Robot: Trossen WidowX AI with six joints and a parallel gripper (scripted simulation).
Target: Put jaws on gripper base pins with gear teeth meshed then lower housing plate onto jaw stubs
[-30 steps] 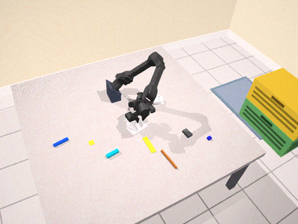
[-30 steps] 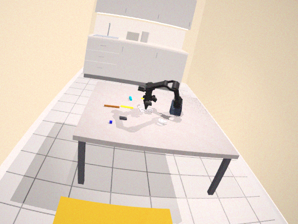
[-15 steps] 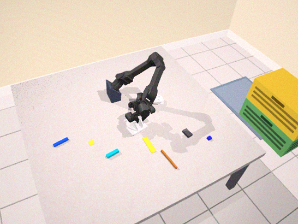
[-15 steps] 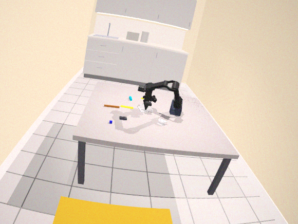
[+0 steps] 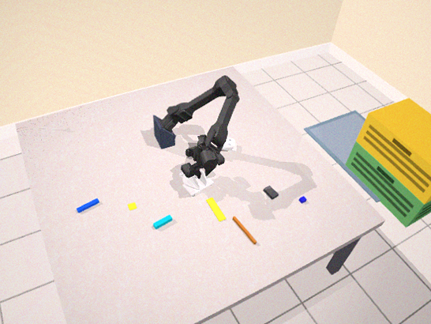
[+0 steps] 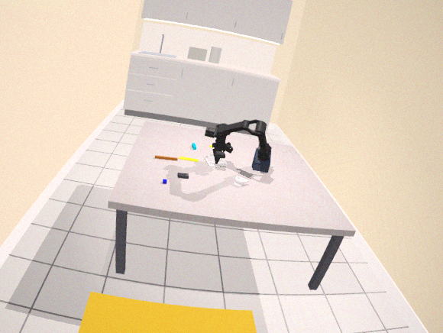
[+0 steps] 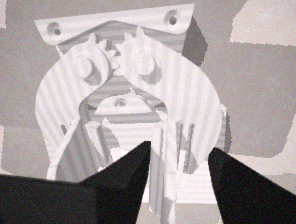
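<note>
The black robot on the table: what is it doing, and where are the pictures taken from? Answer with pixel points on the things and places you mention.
It's a robot arm (image 5: pixel 226 85) (image 6: pixel 244 126). One picture looks down from high up, one looks from the side across the room, and one looks out from its wrist.

Its jaws (image 7: pixel 181 150) are pinching a white curved piece with gear teeth (image 7: pixel 202 95). Another one (image 7: pixel 50 100) is beside it, above a white base (image 7: pixel 172 20).

On the table (image 5: pixel 120 270) (image 6: pixel 286 206) you can see a blue stick (image 5: pixel 88 205), an orange stick (image 5: pixel 244 230) (image 6: pixel 166 157) and a small dark block (image 5: pixel 270 192) (image 6: pixel 182 176).
</note>
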